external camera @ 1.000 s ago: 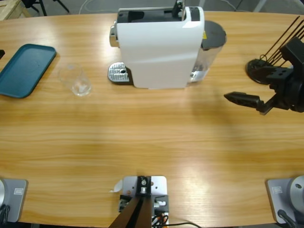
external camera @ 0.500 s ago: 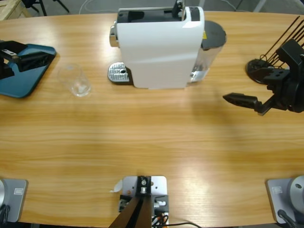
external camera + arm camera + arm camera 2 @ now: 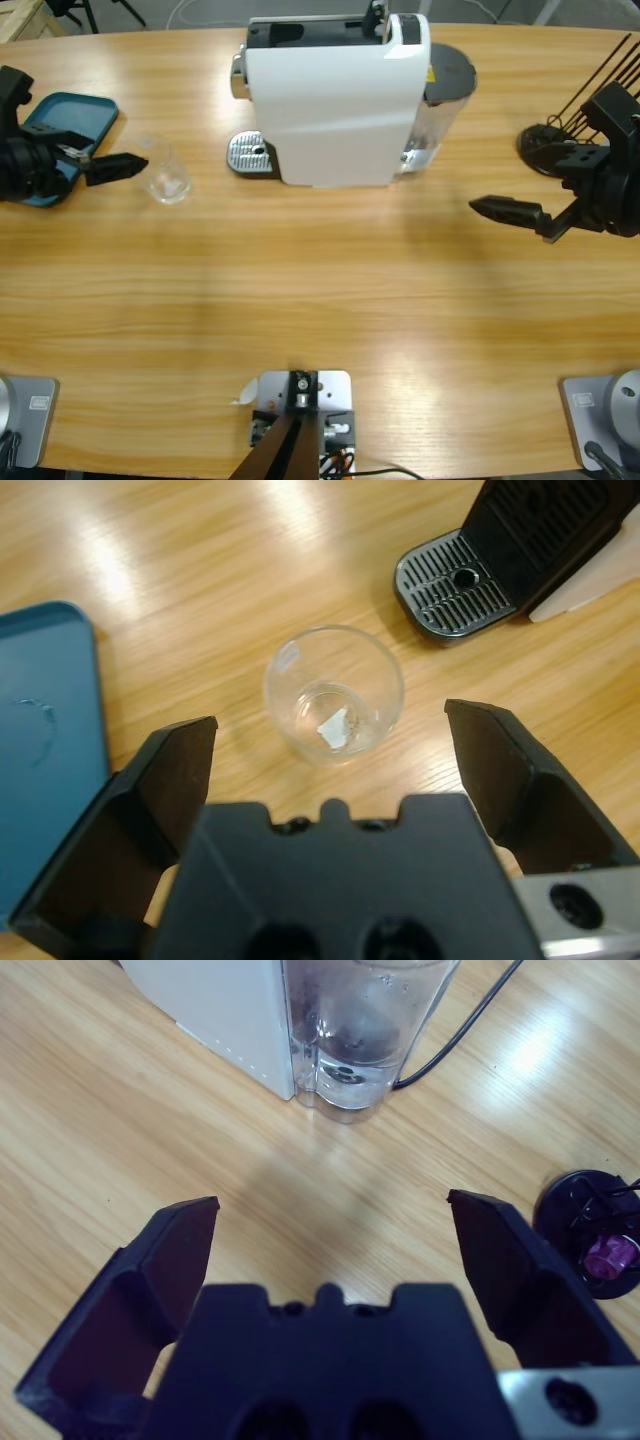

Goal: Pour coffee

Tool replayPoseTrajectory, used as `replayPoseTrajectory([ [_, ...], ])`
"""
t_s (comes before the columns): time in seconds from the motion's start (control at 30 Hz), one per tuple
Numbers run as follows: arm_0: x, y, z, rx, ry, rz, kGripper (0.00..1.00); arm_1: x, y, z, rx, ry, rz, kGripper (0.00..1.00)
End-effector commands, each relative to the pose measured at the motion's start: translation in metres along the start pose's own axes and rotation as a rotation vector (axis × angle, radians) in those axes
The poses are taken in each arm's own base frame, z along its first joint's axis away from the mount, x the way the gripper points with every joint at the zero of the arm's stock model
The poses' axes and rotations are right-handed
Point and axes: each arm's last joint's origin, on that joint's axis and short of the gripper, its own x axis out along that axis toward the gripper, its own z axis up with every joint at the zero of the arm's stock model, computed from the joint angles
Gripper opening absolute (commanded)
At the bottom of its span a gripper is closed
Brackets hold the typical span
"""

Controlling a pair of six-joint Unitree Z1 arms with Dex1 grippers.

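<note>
Wooden tabletop is seen from above, with the white coffee machine standing at the middle of its far edge and a metal drip grate at the machine's left foot. A clear glass is placed near the left edge, beside a teal tray at the far left corner. The left gripper is held released just beside the glass, which lies between and ahead of its spread jaws in the left wrist view. The coffee cannot be made out; only a pale fleck is seen in the glass bottom. The right gripper is released too, over bare wood near the right edge. A purple capsule is seen in a black holder.
</note>
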Motion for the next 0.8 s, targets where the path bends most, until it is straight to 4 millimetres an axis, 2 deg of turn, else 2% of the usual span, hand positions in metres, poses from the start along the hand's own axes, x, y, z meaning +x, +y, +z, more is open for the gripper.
replayPoseTrajectory([
  [0.03,0.026,-0.004,-0.01,-0.002,0.075,-0.05,0.996,0.008,0.002,-0.009,-0.009,0.043,0.003,1.0],
  [0.33,0.035,-0.004,-0.011,-0.002,0.089,-0.049,0.996,0.008,0.002,-0.009,-0.009,0.046,0.0,1.0],
  [0.5,0.047,-0.004,-0.013,-0.001,0.11,-0.035,0.996,0.008,0.002,-0.009,-0.009,0.044,-0.002,1.0],
  [0.8,0.059,-0.002,-0.022,0.0,0.164,-0.006,0.996,0.008,0.002,-0.009,-0.009,0.045,-0.004,1.0],
])
